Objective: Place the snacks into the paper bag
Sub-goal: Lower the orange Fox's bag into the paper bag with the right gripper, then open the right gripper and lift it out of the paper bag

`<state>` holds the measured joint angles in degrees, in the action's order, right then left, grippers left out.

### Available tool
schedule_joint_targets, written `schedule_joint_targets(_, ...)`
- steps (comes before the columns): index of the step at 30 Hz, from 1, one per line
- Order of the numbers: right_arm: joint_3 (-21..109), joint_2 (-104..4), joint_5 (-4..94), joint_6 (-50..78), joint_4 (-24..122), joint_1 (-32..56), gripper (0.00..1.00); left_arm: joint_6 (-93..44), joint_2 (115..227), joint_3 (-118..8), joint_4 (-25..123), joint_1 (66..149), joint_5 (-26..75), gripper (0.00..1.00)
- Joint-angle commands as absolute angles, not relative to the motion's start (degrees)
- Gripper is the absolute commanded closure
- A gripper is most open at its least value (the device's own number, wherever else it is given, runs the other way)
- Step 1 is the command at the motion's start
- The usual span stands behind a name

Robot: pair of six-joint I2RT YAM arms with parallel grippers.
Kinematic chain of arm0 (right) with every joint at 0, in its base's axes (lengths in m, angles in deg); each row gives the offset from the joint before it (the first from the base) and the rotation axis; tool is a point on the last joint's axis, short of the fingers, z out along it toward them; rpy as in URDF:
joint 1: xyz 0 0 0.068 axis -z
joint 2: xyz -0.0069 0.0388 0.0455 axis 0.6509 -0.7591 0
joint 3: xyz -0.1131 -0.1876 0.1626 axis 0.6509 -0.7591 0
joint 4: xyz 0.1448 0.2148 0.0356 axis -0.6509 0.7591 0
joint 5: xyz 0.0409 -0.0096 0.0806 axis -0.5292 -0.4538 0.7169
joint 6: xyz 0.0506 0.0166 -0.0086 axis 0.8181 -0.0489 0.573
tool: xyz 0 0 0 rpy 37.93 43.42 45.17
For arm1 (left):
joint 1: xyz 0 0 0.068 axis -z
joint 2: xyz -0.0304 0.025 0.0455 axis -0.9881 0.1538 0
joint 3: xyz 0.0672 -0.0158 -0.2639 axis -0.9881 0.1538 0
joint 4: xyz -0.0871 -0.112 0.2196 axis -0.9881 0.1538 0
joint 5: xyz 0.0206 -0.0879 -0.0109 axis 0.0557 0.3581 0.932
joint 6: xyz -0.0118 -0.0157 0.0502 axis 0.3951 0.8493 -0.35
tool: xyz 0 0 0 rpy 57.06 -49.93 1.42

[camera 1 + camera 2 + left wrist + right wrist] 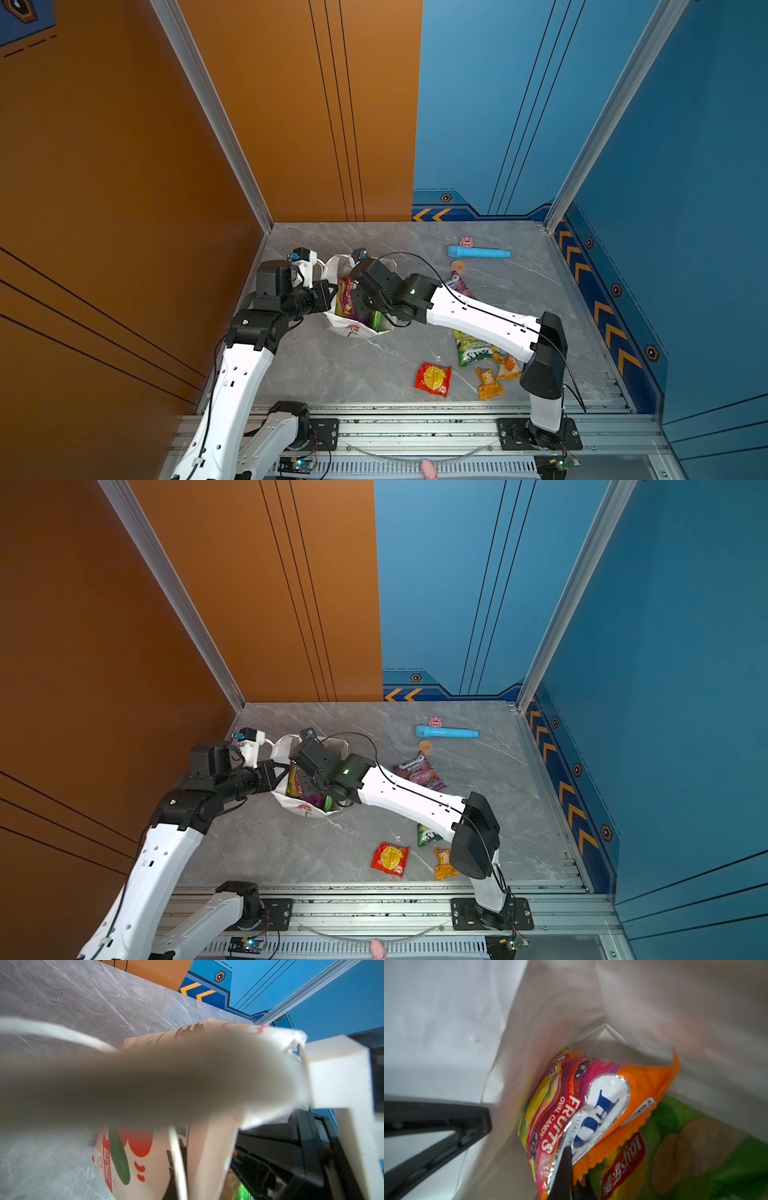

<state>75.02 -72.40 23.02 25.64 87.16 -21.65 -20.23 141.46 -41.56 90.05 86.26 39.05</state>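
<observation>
My left gripper (329, 291), jaws pressed together, pinches the paper bag (353, 331) by its left rim, lower middle of both top views. My right gripper (568, 1159) clamps the orange Fruits candy packet (639, 1082) inside it.

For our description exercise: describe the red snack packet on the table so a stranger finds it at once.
On the marble table, look along the near edge. Of the snacks beside the right arm, the red packet lies farthest from it. It alone is red with a yellow circle; its neighbours are an orange-yellow wrapper and a green packet.
</observation>
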Motion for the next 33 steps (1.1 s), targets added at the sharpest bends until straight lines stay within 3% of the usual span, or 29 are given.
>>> schedule_joint_targets(1,76.44,-71.74,18.18,28.55,94.2,-21.1,1.0,-21.21,139.74,-42.58,84.03,86.17,39.18,1.0)
schedule_joint_targets(10,78.11,-72.13,16.39,32.54,98.51,-20.45,1.0,-20.95,140.11,-42.58,84.26,85.42,38.54,1.0)
schedule_joint_targets(19,79.47,-71.92,19.46,29.6,95.76,-20.79,1.0,-21.03,140.72,-42.58,84.75,85.27,38.35,1.0)
schedule_joint_targets(29,81.26,-67.47,16.18,25.3,95.98,-21.66,1.0,-21.04,141.29,-42.58,85.49,85.16,37.83,1.0)
schedule_joint_targets(33,81.64,-69.57,19.75,25.24,94.18,-21.47,1.0,-20.95,140.5,-42.58,84.71,85.4,40.32,1.0)
